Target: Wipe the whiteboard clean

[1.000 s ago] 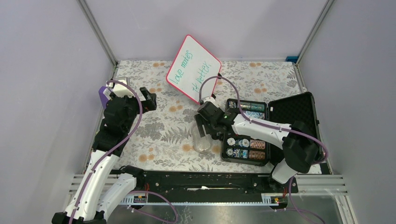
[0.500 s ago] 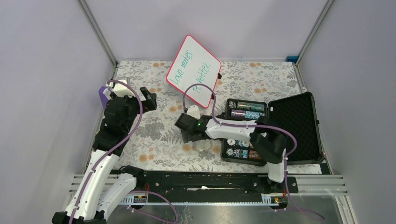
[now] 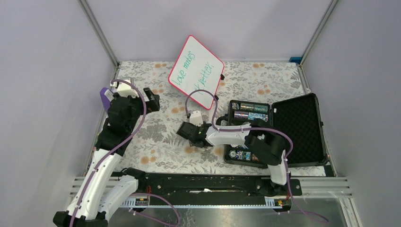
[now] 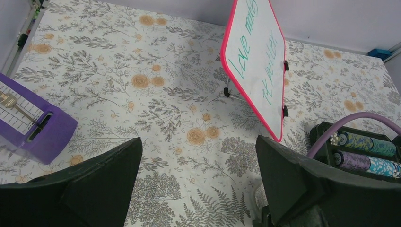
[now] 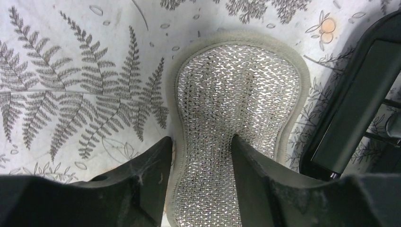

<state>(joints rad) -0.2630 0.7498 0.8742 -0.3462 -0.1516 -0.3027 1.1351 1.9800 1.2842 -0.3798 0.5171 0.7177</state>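
Observation:
The whiteboard [image 3: 196, 70] [image 4: 257, 66], red-rimmed with green handwriting, stands tilted at the back of the table. A silvery mesh sponge [image 5: 236, 94] lies flat on the floral cloth. My right gripper [image 3: 191, 135] [image 5: 201, 161] is down on it, open. Its left finger touches the sponge's left edge and its right finger rests on the mesh; the sponge is not bunched. In the top view the gripper hides most of the sponge. My left gripper [image 3: 150, 101] [image 4: 198, 189] hovers wide open at the left, well short of the board, holding nothing.
An open black case [image 3: 293, 127] [image 5: 350, 109] of poker chips [image 3: 248, 113] [image 4: 359, 151] lies just right of the sponge. A purple device [image 3: 105, 97] [image 4: 28, 125] sits at the table's left edge. Grey walls close in the back and sides.
My right arm has swung left from the case's edge and dropped onto the sponge, and its jaws have narrowed. The left arm has hardly moved.

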